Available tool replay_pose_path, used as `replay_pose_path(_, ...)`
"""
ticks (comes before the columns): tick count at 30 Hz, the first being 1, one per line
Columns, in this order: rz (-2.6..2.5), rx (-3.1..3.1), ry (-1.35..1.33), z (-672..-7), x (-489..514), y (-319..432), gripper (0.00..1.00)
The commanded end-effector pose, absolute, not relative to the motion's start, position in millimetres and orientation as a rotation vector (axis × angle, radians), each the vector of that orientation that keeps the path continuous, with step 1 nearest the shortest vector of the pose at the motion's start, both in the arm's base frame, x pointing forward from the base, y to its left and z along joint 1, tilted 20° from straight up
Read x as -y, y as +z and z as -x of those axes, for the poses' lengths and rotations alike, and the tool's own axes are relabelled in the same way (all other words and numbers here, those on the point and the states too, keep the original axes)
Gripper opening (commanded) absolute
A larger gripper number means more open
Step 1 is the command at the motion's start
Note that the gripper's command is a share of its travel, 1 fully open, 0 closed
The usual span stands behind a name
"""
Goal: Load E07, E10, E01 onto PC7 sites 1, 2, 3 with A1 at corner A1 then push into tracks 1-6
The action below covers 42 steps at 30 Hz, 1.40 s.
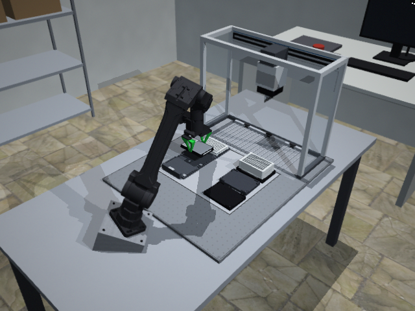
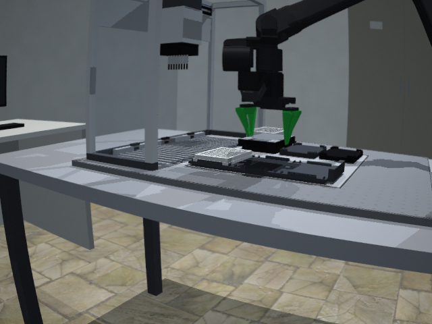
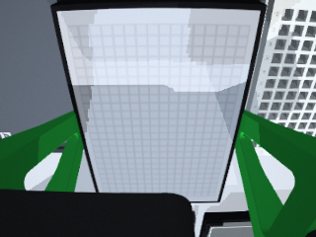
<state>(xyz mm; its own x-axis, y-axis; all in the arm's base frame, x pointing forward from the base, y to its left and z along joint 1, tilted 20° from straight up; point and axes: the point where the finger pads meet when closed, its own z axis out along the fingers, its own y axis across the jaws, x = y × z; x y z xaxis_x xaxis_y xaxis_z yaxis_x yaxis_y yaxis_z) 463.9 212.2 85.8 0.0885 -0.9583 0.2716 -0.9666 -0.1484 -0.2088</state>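
The gripper (image 2: 268, 130) is clamped across a fine-welled plate (image 1: 200, 148), held low over the middle of the long dark tray (image 1: 183, 166). A coarser white plate (image 1: 216, 146) is already seated at the tray's rail end, at about two o'clock from the gripper. The tall white block (image 1: 256, 165) is left in its nest, at about four o'clock. By this judgement, one item is placed, one is being set, and the block and the push into the rails (image 1: 254, 140) remain.
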Motion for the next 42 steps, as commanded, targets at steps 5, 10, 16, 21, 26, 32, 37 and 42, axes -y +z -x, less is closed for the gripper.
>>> replay_pose_path(5, -2.319, 2.035, 0.548, -474.2, -209.8, 74.3, 0.0)
replay_pose_path(10, -2.32, 2.035, 0.547, -477.3, -206.4, 61.6, 0.0)
replay_pose_path(16, -2.341, 2.057, 0.572, -484.6, -215.9, 71.2, 0.0)
replay_pose_path(21, -2.341, 2.057, 0.572, -484.9, -215.8, 71.3, 0.0)
replay_pose_path(26, -2.341, 2.057, 0.572, -485.2, -215.8, 71.4, 0.0)
replay_pose_path(32, -2.341, 2.057, 0.572, -485.7, -215.7, 71.6, 0.0)
replay_pose_path(37, -2.341, 2.057, 0.572, -485.9, -215.6, 71.6, 0.0)
replay_pose_path(42, -2.355, 2.079, 0.593, -499.2, -216.4, 79.7, 0.0)
